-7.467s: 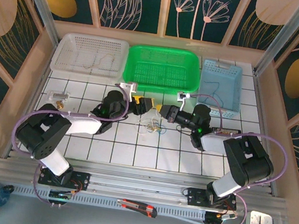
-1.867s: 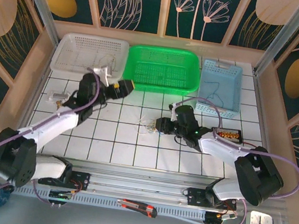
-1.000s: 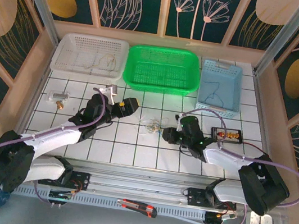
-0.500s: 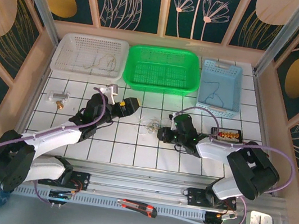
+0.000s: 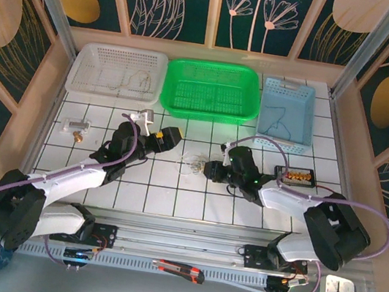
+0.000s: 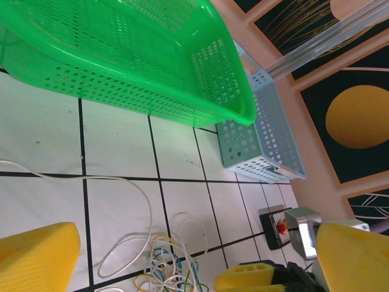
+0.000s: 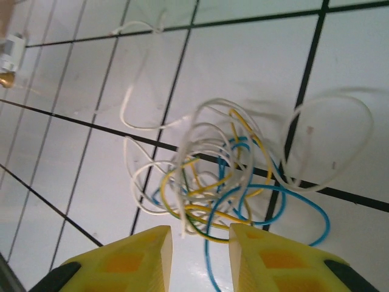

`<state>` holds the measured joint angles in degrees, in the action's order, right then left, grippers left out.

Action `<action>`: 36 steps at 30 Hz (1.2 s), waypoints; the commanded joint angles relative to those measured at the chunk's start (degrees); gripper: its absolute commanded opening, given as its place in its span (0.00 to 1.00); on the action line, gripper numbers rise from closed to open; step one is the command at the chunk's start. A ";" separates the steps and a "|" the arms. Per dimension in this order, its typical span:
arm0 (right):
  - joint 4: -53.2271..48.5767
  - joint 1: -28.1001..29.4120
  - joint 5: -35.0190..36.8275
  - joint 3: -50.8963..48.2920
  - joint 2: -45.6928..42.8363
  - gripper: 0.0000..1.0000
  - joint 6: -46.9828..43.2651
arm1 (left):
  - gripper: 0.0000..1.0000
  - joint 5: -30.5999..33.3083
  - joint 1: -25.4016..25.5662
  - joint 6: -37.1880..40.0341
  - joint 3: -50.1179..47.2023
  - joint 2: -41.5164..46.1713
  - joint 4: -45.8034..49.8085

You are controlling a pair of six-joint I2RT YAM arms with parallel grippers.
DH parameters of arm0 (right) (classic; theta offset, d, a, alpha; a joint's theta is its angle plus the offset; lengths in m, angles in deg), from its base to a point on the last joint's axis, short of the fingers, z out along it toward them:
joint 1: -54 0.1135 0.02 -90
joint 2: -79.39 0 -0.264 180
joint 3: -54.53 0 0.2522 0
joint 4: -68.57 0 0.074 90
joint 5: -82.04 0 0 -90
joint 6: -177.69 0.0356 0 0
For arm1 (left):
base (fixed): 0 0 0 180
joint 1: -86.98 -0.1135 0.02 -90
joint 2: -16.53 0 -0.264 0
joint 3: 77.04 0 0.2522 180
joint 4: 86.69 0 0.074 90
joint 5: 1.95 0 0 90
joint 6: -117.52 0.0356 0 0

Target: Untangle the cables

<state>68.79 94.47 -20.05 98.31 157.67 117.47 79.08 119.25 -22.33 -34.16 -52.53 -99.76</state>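
Fingers (image 6: 37,258) of the left gripper (image 5: 168,136) are standing spread wide apart, near the upper left of the cables (image 7: 213,182), a loose tangle of thin white, yellow, green and blue cords that is lying on the white tiled table (image 5: 192,205) in front of the green perforated plastic basket (image 5: 212,89); the right gripper (image 7: 200,255) is sitting at the tangle's right edge, its yellow fingers narrowly parted, a few strands running into the gap, nothing clamped

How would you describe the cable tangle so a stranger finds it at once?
Find the green basket. On the tiled table in front of it lie the cables: a knot of thin white, yellow and blue strands, the only multicoloured tangle.
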 commanded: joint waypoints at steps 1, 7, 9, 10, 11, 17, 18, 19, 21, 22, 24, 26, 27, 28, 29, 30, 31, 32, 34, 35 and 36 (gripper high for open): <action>-0.05 0.98 -0.20 -1.22 -0.74 0.31 1.14 | 0.99 -1.13 0.26 -0.70 -0.23 0.41 -2.52; 0.52 2.13 0.18 -0.34 3.11 0.32 0.48 | 0.99 -1.31 0.25 -0.72 0.11 0.23 -2.58; 0.44 2.46 0.66 -0.23 3.92 0.31 0.28 | 0.99 -1.38 0.22 -0.70 0.14 0.24 -2.62; 0.44 2.68 0.84 -0.29 4.24 0.31 0.19 | 0.99 -1.40 0.23 -0.76 0.14 0.28 -2.65; 0.44 2.81 0.98 -0.36 4.53 0.31 0.21 | 0.99 -1.40 0.19 -0.78 0.14 0.33 -2.62; 0.70 2.85 1.45 -0.75 5.30 0.31 0.20 | 0.99 -1.49 0.25 -0.76 0.14 0.33 -3.06; 0.66 2.91 1.46 -0.71 5.24 0.31 0.19 | 0.99 -1.49 0.20 -0.76 0.14 0.38 -3.06; 0.46 2.95 1.46 -0.84 5.09 0.33 0.22 | 0.99 -1.55 0.24 -0.75 0.14 0.33 -3.05; -0.11 3.10 1.55 -1.05 4.30 0.35 0.28 | 0.99 -1.64 0.25 -0.78 0.14 0.41 -3.08; -0.51 3.26 1.55 -1.26 3.51 0.35 0.46 | 0.99 -1.64 0.25 -0.78 0.07 0.41 -3.10; -1.26 3.72 1.79 -1.83 1.53 0.35 0.83 | 0.99 -1.58 0.25 -0.82 -0.11 0.63 -3.14; -1.84 4.15 2.24 -2.69 -0.30 0.35 1.31 | 0.99 -1.57 0.26 -0.91 -0.29 0.68 -3.39; -1.85 4.25 2.34 -3.08 -0.85 0.35 1.54 | 0.99 -1.61 0.23 -0.93 -0.38 0.69 -3.53; -1.85 4.29 2.47 -3.40 -1.18 0.35 1.68 | 0.99 -1.61 0.25 -1.01 -0.47 0.60 -3.67; -1.85 4.33 2.53 -3.75 -1.29 0.35 1.85 | 0.99 -1.56 0.21 -0.99 -0.45 0.46 -3.76; -1.83 4.42 2.60 -3.90 -1.28 0.35 1.86 | 0.99 -1.64 0.25 -0.99 -0.37 0.42 -3.85; -1.72 4.44 2.67 -4.00 -0.84 0.35 1.86 | 0.99 -1.67 0.20 -0.96 -0.39 0.29 -3.85; -1.51 4.40 2.70 -4.09 -0.40 0.34 1.78 | 0.99 -1.66 0.21 -0.99 -0.24 0.18 -3.84; -1.03 4.40 2.48 -3.96 0.73 0.34 1.54 | 0.99 -1.66 0.25 -0.90 -0.21 0.08 -3.93; -0.70 4.49 2.28 -3.79 1.34 0.34 1.49 | 0.99 -1.69 0.24 -0.92 -0.19 0.07 -3.93; -0.43 4.53 2.25 -3.58 1.93 0.34 1.36 | 0.99 -1.67 0.25 -0.91 -0.13 0.11 -3.93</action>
<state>68.05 98.39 -18.61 95.10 157.95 118.47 78.03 119.25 -22.35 -34.16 -52.53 -101.16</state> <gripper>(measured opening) 0.343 0.988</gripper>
